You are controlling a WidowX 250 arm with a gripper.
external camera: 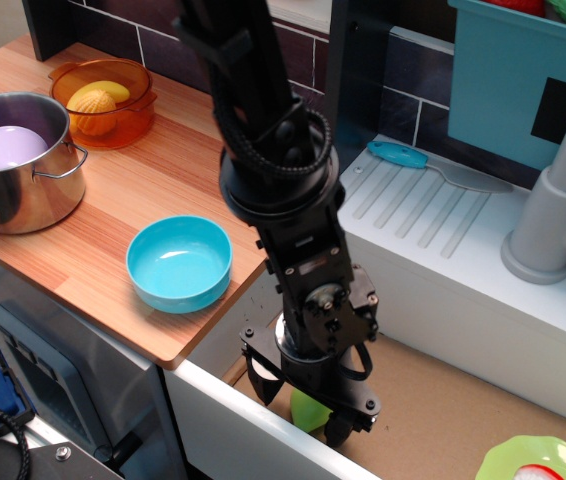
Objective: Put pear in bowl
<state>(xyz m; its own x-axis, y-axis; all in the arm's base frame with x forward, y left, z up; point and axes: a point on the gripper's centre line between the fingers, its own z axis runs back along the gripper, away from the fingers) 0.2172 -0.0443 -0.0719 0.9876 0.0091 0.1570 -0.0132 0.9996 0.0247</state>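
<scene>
Pincer [303, 403] fingers spread either side of the pear [308, 408], which sits low between them.

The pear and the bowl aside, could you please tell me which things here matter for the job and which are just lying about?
Part of the job:
- pear, down in the sink, between the claw's fingers
- cyan bowl, on the wooden counter
- claw

Just lying about:
- steel pot
- orange bowl with yellow fruit
- blue-handled knife
- faucet
</scene>
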